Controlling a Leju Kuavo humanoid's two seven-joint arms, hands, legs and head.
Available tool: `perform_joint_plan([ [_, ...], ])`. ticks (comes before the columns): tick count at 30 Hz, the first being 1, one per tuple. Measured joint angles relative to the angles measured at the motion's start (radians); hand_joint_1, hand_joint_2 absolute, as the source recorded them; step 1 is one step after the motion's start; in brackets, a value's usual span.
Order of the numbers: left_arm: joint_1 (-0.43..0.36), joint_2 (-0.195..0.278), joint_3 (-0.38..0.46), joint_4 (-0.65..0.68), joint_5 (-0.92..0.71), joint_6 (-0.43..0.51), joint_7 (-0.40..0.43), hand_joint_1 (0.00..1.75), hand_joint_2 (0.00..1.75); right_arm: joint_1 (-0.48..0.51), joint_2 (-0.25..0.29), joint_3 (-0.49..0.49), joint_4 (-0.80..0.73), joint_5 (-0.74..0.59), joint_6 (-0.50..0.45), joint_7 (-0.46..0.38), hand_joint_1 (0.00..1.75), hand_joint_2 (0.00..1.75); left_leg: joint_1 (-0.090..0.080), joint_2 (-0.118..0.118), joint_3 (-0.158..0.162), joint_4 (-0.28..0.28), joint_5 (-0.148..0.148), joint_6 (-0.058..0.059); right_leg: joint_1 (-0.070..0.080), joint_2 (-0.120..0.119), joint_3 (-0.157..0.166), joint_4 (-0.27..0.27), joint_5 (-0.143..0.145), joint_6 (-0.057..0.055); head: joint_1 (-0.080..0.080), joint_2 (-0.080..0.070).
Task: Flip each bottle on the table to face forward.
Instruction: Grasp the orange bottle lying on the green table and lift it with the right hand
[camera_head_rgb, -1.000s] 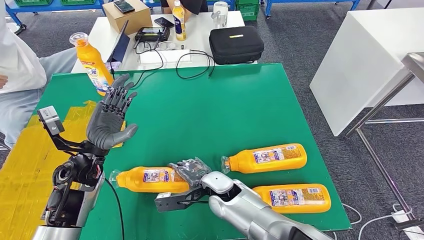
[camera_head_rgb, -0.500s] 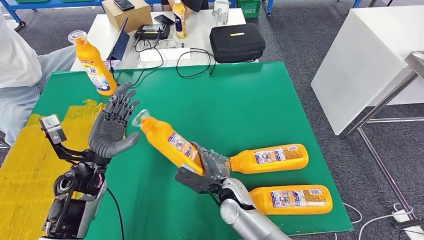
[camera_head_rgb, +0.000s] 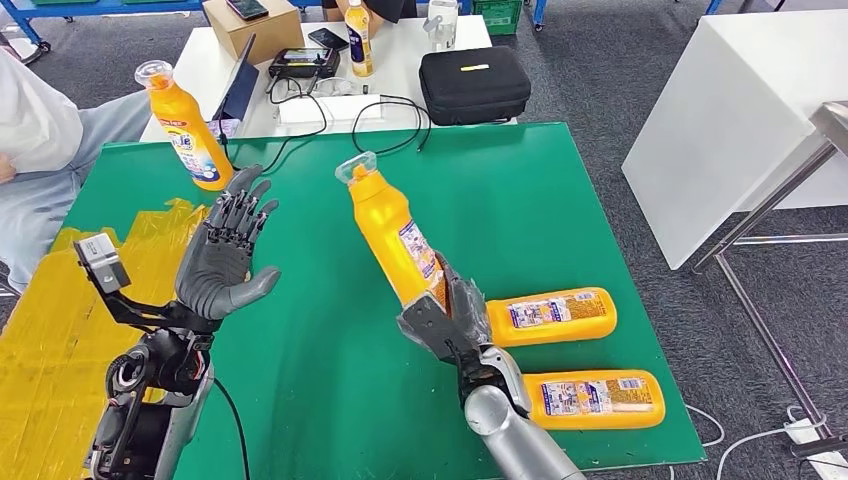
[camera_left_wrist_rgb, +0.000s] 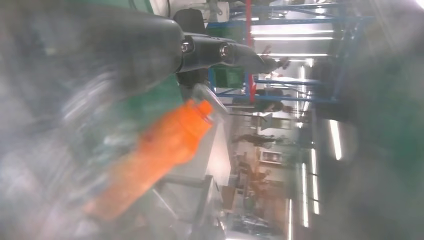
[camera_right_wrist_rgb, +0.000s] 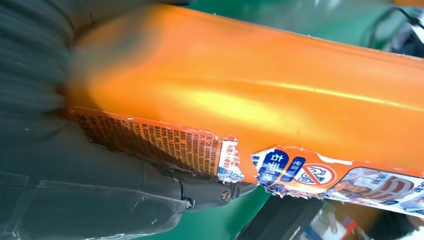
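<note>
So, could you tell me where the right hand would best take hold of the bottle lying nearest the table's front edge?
Probably around the middle of the body, on the label, coming straight down from above. That bottle lies flat on its side on the green table, neck toward the right hand, so its rounded sides are open to the fingers. The second lying bottle sits just behind it, so a low approach from behind looks cramped.

A glossy orange plastic bottle (camera_head_rgb: 392, 232) is catching light at the frame's centre, its paper label (camera_right_wrist_rgb: 210, 150) tearing raggedly. The green tabletop (camera_head_rgb: 520, 210) is looking matt. The lower-left hand (camera_head_rgb: 222, 255) is showing dull grey plastic.
</note>
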Motion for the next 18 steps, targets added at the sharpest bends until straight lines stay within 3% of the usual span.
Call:
perform_joint_plan([
  [4,0.002,-0.003,-0.001,0.0,0.021,0.007,0.033,0.0,1.75,0.027,0.007,-0.034,-0.05,-0.05,-0.037,-0.048,1.75,1.75,0.0,0.0,-0.001,0.0,0.0,0.0,0.0,0.0,-0.001,0.0,0.0,0.0,0.0,0.0],
  [10,-0.006,-0.007,-0.02,0.03,0.09,0.058,0.162,0.0,1.75,0.071,0.023,-0.061,-0.142,-0.076,-0.106,-0.126,1.75,1.75,0.0,0.0,-0.002,0.0,0.0,0.0,0.0,0.0,-0.002,0.0,0.0,0.0,0.0,0.0],
  [18,-0.043,-0.011,-0.06,0.084,0.161,0.113,0.208,0.0,1.75,0.095,0.035,-0.038,-0.19,-0.025,-0.185,-0.204,1.75,1.75,0.0,0.0,-0.002,0.0,0.0,0.0,0.0,0.0,-0.003,0.0,0.0,0.0,0.0,0.0],
])
